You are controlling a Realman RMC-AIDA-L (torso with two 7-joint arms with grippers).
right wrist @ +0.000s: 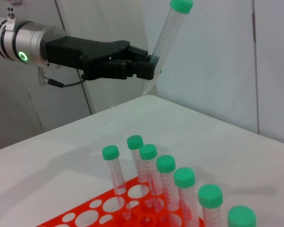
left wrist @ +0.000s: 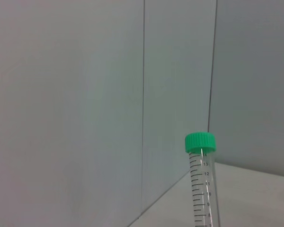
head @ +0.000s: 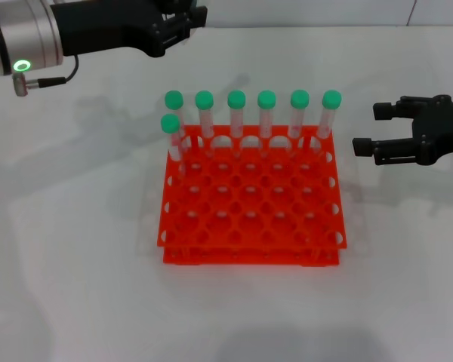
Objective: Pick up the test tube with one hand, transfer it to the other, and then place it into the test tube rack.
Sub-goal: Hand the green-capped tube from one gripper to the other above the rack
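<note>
Bright, even light; soft shadows on the table (head: 75,226)

The left gripper (head: 192,16) is matte black with blocky, angular fingers, mounted on a brushed silver cylindrical wrist (head: 23,38). At the wrist's 6 o'clock edge a small ring light (head: 20,66) glows green, and a thin black cable (head: 60,78) loops out to a little metal plug. The right gripper (head: 366,128) is black too, with ridged, linked finger segments.
</note>
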